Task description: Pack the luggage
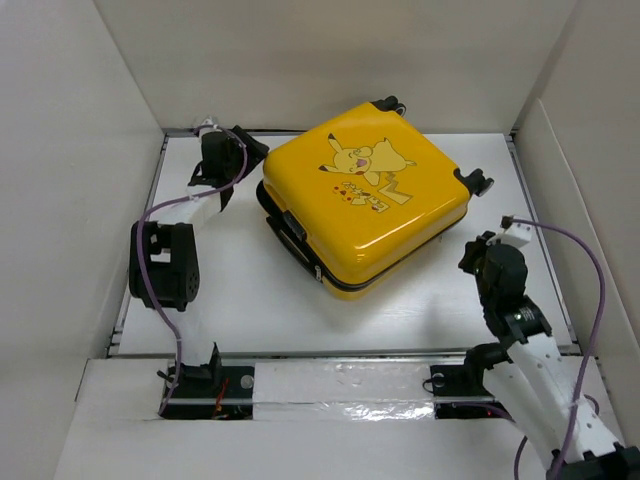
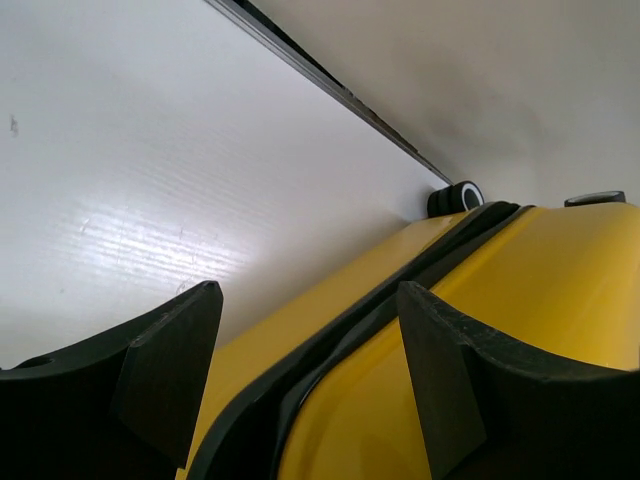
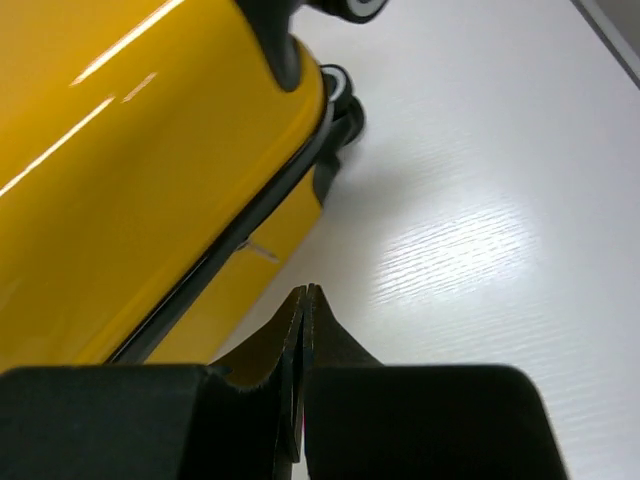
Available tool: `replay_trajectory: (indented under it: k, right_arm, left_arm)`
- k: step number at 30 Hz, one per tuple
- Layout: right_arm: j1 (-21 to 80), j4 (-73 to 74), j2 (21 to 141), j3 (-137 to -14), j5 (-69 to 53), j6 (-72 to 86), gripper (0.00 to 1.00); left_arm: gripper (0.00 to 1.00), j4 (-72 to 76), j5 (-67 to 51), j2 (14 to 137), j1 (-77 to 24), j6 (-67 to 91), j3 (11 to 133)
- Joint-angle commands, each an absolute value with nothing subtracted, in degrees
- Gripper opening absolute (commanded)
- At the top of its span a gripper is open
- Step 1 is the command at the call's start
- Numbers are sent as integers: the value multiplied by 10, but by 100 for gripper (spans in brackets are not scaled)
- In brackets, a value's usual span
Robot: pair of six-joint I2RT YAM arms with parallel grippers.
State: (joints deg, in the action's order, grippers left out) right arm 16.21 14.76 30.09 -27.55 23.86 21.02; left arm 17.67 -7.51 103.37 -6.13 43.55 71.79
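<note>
Left gripper (image 2: 308, 298) beside closed luggage (image 1: 365, 205)

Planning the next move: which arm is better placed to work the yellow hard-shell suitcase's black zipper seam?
Probably left: left gripper is open, aimed at the black zipper seam of the yellow hard-shell suitcase; the right gripper is shut, beside the shell over white table.

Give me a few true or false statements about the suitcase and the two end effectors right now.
1. The yellow Pikachu suitcase lies closed on the white table. True.
2. The left end effector is shut. False: it is open, by the suitcase's zippered edge.
3. The right end effector is shut, holding nothing. True.
4. The suitcase stands on end. False: it lies flat, print facing up.
</note>
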Motion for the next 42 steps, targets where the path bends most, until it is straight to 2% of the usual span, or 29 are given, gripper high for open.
replay_trajectory:
  k: [1,3,6,11,13,19,22,28,33,36,38,42]
  right_arm:
    - [82,40,405,-292,105,165,0]
    - [24,-23,469,-307,17,164,0]
    - [5,-86,588,-353,-85,164,0]
    - [61,-108,718,-461,-122,137,0]
    - [90,-112,773,-510,-138,124,0]
    - [140,-86,917,-651,-206,82,0]
    - [145,-80,951,-697,-241,77,0]
    - [138,-50,960,-737,-252,76,3]
    - [105,-68,836,-610,-193,95,17]
    - [92,-69,768,-550,-167,93,20]
    - [87,-56,736,-527,-147,93,25]
    - [92,-61,649,-465,-125,101,26]
  left_arm:
    - [67,121,-126,1062,-86,371,776]
    - [67,120,-124,1066,-95,360,780]
    - [67,170,-138,1046,-95,374,730]
    - [65,299,-145,969,-112,442,565]
    - [65,322,-110,921,-128,444,495]
    - [65,351,-27,792,-204,442,346]
    - [65,344,-5,728,-263,436,287]
    - [65,321,34,628,-359,456,232]
    - [65,194,165,491,-360,432,225]
    - [56,108,209,422,-338,450,218]
    - [44,97,217,401,-314,474,203]
    - [42,134,163,431,-252,488,186]
